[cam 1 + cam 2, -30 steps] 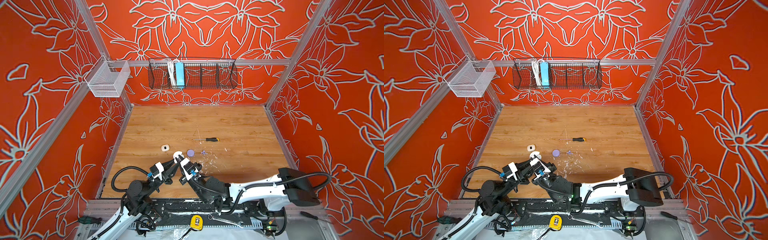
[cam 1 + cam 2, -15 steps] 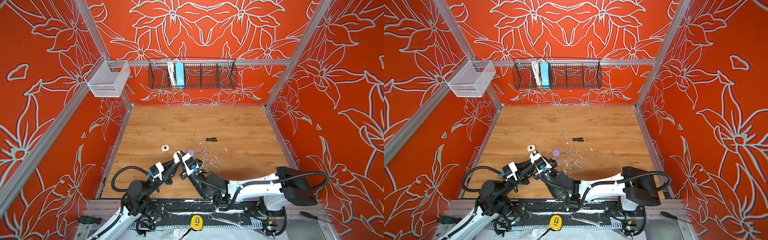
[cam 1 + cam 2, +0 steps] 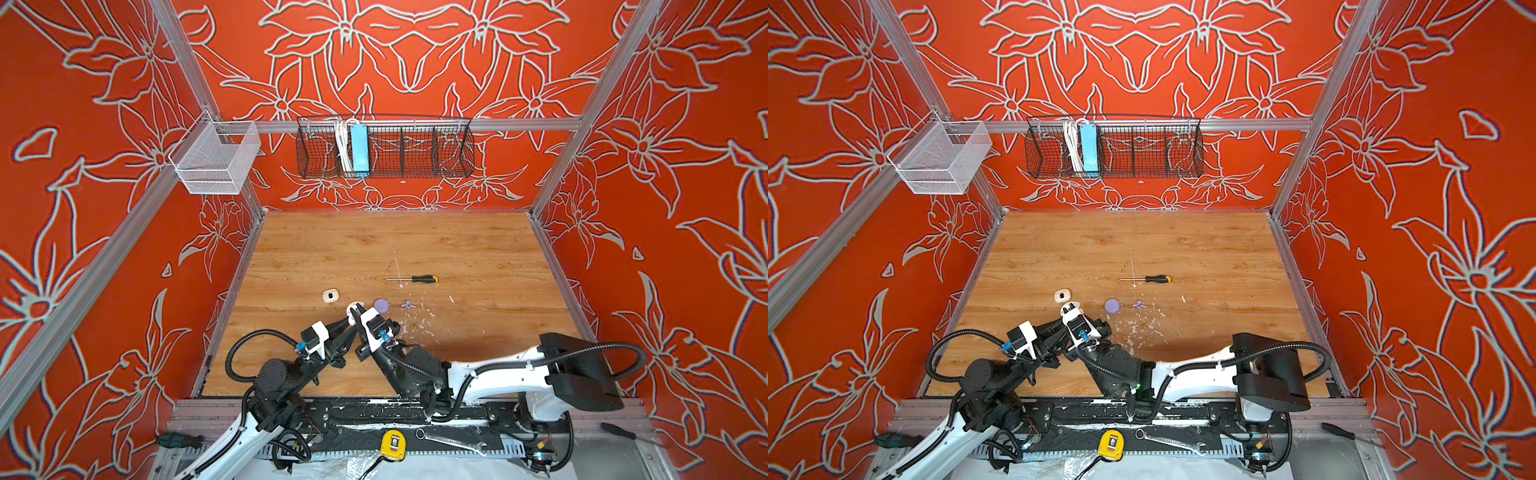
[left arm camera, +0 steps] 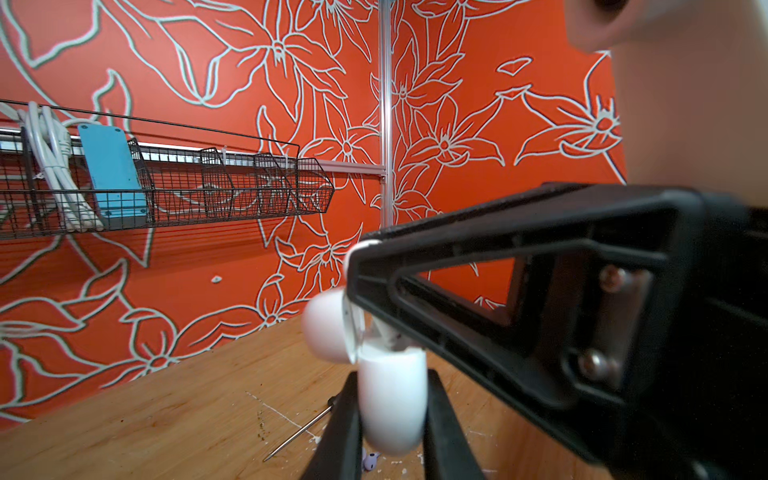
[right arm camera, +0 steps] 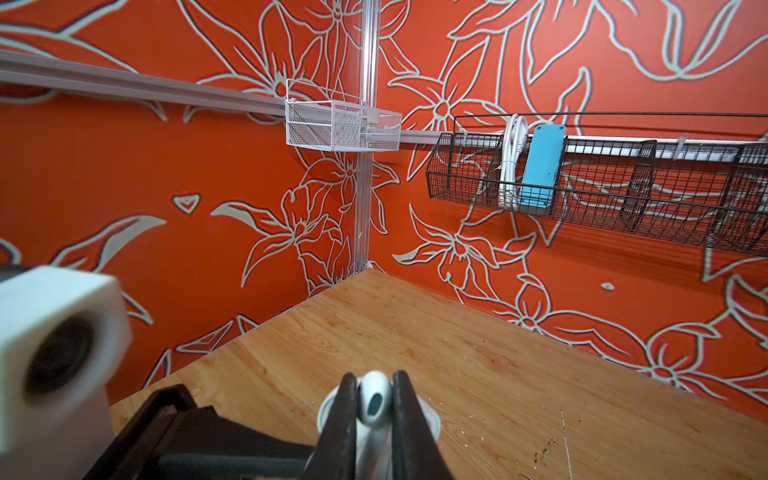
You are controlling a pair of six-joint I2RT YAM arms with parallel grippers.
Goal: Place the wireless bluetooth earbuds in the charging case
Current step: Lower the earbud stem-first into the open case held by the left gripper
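Note:
My left gripper (image 4: 392,384) is shut on a white charging case (image 4: 392,409) held upright above the table, its lid (image 4: 326,328) hinged open. My right gripper (image 5: 374,384) is shut on a white earbud (image 5: 374,401) just over the case's open top (image 5: 431,420). In both top views the two grippers meet at the case (image 3: 354,309) (image 3: 1070,309), front centre-left. A pair of lilac earbuds (image 3: 408,305) (image 3: 1139,306) lies on the table next to a round purple case (image 3: 381,305) (image 3: 1112,306); one lilac earbud (image 4: 371,460) shows below the held case.
A small cream case (image 3: 330,296) lies left of the grippers. A screwdriver (image 3: 415,279) lies farther back. White flecks dot the wood near the purple case. A black wire basket (image 3: 384,147) and a white mesh basket (image 3: 216,160) hang on the walls.
The right arm has shifted a little to the left, bringing its earbud closer over the case. The left gripper and the case have hardly moved.

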